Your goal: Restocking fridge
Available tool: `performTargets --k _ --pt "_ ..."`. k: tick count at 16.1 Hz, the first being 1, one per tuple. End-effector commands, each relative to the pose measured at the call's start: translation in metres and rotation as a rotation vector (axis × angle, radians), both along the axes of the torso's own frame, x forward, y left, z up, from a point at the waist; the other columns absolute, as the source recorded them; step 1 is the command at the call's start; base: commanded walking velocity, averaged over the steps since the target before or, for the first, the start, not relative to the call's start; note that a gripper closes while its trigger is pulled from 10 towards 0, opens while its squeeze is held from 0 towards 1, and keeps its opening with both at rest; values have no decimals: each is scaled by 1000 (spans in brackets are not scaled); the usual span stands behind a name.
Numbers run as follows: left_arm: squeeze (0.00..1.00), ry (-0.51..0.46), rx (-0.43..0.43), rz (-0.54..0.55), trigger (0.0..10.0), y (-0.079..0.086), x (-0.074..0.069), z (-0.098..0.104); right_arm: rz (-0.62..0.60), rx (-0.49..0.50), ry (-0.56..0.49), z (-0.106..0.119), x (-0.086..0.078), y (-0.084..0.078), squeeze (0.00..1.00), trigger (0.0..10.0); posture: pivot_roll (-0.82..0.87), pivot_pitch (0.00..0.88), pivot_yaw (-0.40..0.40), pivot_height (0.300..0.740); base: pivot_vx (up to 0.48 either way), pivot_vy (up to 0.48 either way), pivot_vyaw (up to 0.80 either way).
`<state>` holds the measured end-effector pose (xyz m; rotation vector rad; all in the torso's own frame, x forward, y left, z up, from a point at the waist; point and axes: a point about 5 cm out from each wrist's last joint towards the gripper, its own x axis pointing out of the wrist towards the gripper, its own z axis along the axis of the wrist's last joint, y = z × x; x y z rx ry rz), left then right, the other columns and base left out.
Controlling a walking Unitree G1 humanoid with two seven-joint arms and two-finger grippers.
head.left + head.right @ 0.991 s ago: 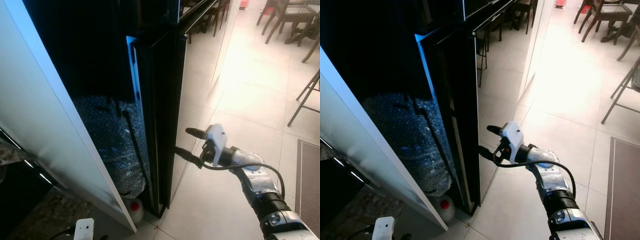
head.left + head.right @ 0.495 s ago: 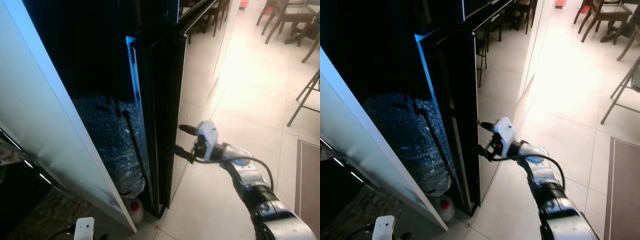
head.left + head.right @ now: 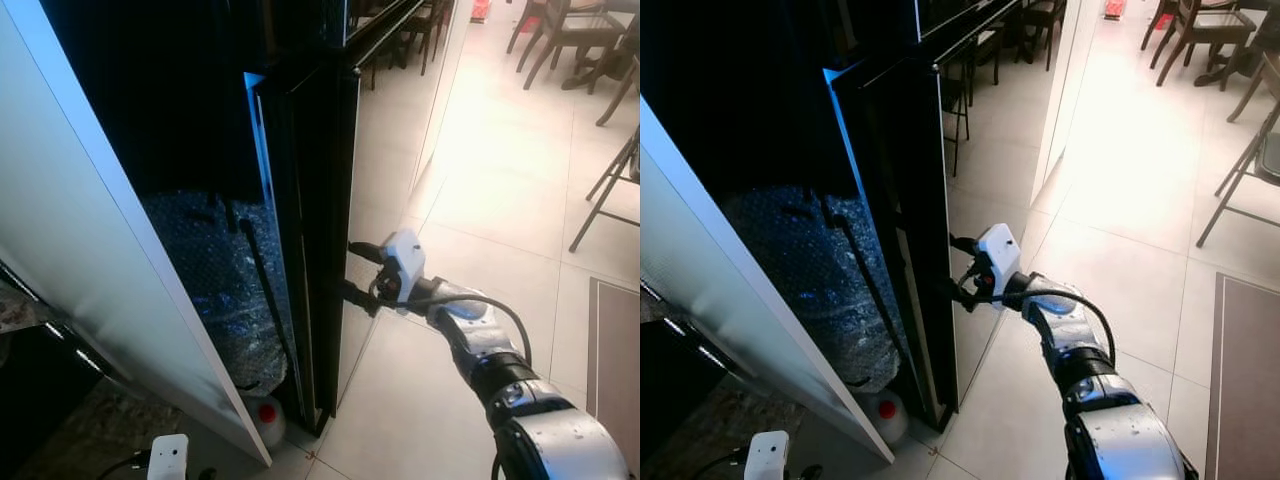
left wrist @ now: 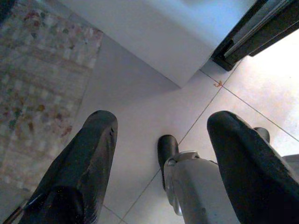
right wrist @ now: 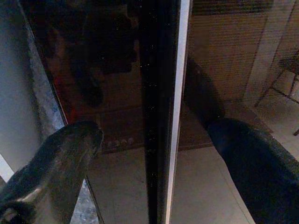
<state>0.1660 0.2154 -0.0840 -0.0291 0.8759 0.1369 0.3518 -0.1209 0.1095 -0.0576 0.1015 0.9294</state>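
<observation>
Silver right arm is stretched out forward and a bit to the left, forearm nearly level, with a black cable looping off the white wrist block. The right gripper [image 3: 352, 270] is right up at the free edge of the black fridge door [image 3: 318, 200]. One black finger sits higher, one lower, so the jaws are spread fairly wide. In the right wrist view the door's edge runs straight up between the two fingers [image 5: 60, 158], with the glossy face on one side and the pale edge strip beside it, so the gripper straddles that edge. Can't tell if either finger is actually pressing on the door or just close to it.

That dark door stands ajar, edge-on to the head camera, its glossy outer face mirroring the pale floor tiles [image 3: 500, 190]. To its left there's a white cabinet side panel [image 3: 90, 230], and between them a dark gap beside the fridge with crinkly bubble wrap low down. A small white bottle with a red cap [image 3: 268, 413] sits on the floor at the foot of the dark door.

Left gripper [image 4: 159, 154] hangs idle pointing down at the floor, fingers wide apart, holding nothing; a patterned rug [image 4: 37, 84] lies beside it.

Chairs [image 3: 570, 30] stand further back in the room.
</observation>
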Motion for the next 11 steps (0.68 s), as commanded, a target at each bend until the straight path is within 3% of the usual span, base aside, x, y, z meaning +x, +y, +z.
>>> performTargets --k 1,5,9,11 --pt "0 1 9 15 10000 5 -2 0 14 29 -72 19 8 10 0 10000 -46 0 47 740 0 0 0" --pt "0 2 3 12 10000 3 -3 -1 -25 44 -64 7 1 0 0 10000 -51 2 46 740 0 0 0" --pt "0 7 0 12 10000 1 -6 -2 -198 85 -83 -7 -13 -38 0 10000 -59 15 37 740 0 0 0" --pt "0 9 -1 13 10000 0 -7 -3 -264 127 -100 -12 -30 -57 0 10000 -59 16 36 740 0 0 0"
